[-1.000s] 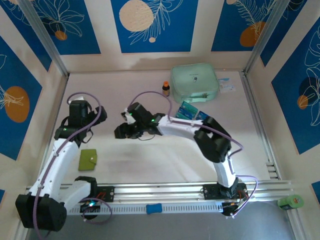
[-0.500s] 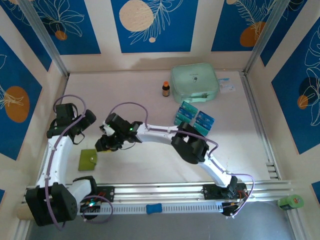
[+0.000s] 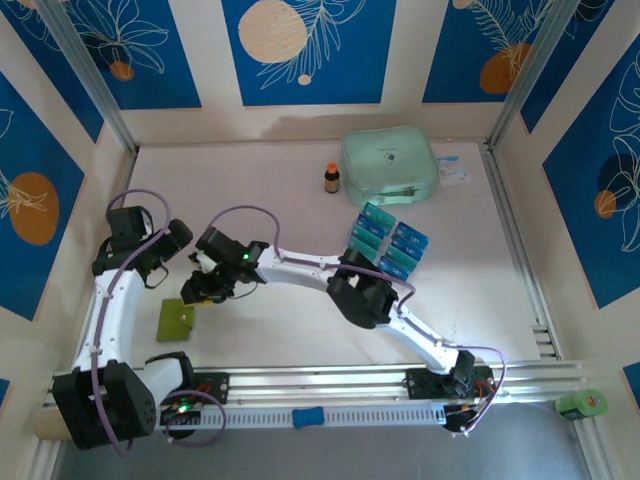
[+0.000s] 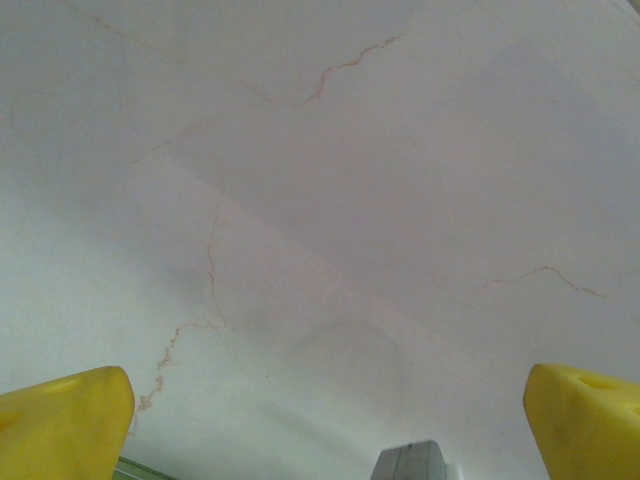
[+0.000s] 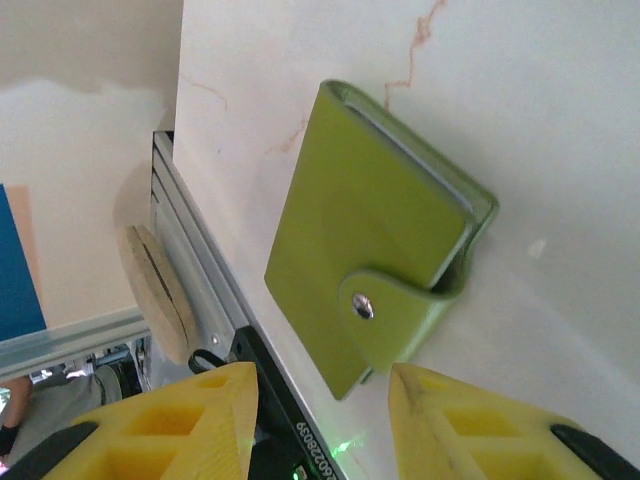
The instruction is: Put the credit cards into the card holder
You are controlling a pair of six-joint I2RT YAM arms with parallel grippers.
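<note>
Along the table's near edge, an aluminium rail (image 3: 320, 385) from side to side, with both arm bases bolted on. Just beyond it, toward the near-left corner, the card holder (image 3: 176, 320): olive-green, flat on the table (image 3: 290, 340), folded shut, tab wrapped over one long edge, snap button (image 5: 362, 306) facing up. In the right wrist view, one corner of it near the rail but apart from it, bare surface on the other sides.

Right gripper (image 3: 198, 290) hovering just past the holder's far-right corner, reached across from the right base. Fingers (image 5: 190, 420) parted partway, nothing between them, holder lying ahead of the tips; contact not visible. Left gripper (image 3: 170, 245) slightly farther back, near the left edge, spread as wide as it goes and empty, fingertips (image 4: 60, 420) over bare veined surface. Little room between the two grippers above the holder.

Through the middle, a broad bare stretch of table, crossed only by the right arm. Farther back and right of centre, the credit cards (image 3: 388, 240): teal-blue, laid in two short rows side by side, edges touching or nearly so, well apart from the holder, open table toward the right edge.

Toward the far edge, a small brown bottle (image 3: 331, 178) upright, just left of a mint-green zip case (image 3: 388, 165).
</note>
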